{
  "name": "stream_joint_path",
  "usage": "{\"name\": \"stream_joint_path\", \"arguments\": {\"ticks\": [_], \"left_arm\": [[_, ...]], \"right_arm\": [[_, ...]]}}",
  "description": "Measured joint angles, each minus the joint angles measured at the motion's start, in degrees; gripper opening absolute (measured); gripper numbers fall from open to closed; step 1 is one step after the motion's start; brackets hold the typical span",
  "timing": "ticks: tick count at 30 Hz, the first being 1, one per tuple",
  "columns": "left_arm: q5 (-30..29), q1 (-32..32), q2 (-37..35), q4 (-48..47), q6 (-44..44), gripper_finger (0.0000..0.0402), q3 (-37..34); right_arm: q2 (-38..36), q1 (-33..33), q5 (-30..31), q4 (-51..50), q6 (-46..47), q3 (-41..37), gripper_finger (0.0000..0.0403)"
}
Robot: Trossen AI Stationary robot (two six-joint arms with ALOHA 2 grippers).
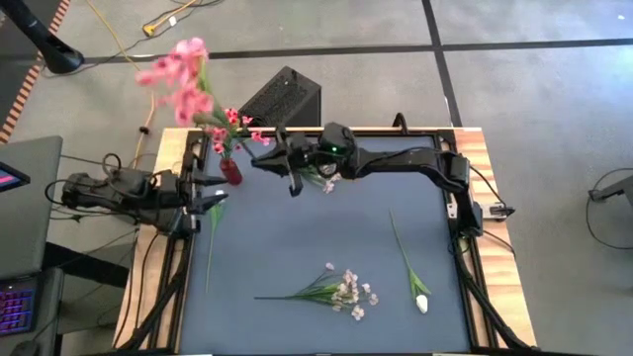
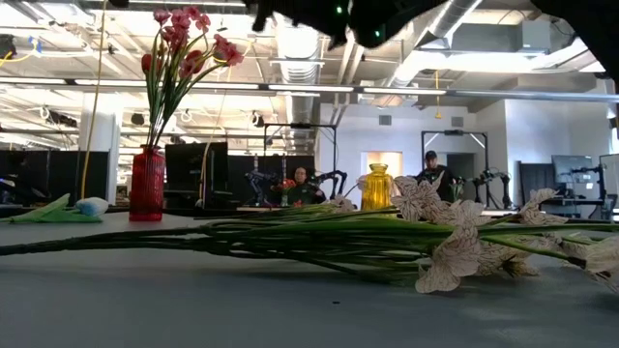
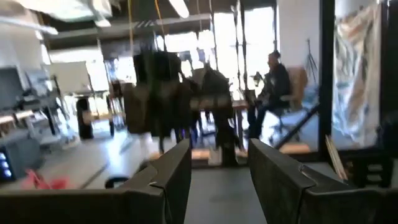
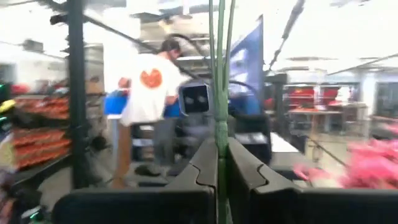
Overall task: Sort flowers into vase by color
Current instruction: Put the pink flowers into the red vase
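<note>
From my station, the left gripper [image 1: 211, 201] waits part open and empty just left of the red vase [image 1: 230, 172] of pink flowers [image 1: 188, 74], while the right gripper [image 4: 222, 163], pinching a green stem [image 4: 221, 93] whose bloom no view shows clearly, hangs just right of it.

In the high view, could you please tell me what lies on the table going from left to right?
Left gripper → red vase of pink flowers → right gripper → pale blossom spray lying flat → white tulip lying flat.
</note>
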Motion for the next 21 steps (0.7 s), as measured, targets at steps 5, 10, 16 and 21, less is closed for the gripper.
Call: {"name": "stream_joint_path", "arguments": {"ticks": [5, 10, 16, 21], "left_arm": [[-2.9, 0.0, 3.4, 4.8, 2.2, 0.0148, 0.0], [-6.3, 0.0, 9.2, 10.8, 2.0, 0.0148, 0.0], [-7.6, 0.0, 14.2, 17.9, 2.5, 0.0148, 0.0], [-9.4, 0.0, 16.0, 19.4, 2.3, 0.0148, 0.0]], "right_arm": [[0.1, 1.4, 1.8, 0.7, -0.4, -2.5, 0.0036], [0.1, 2.3, 2.2, -0.5, -2.2, -2.5, 0.0036], [0.1, 2.6, 2.5, -3.0, -3.5, -2.5, 0.0036], [0.1, 3.3, 2.5, -3.8, -4.5, -2.5, 0.0036]]}}
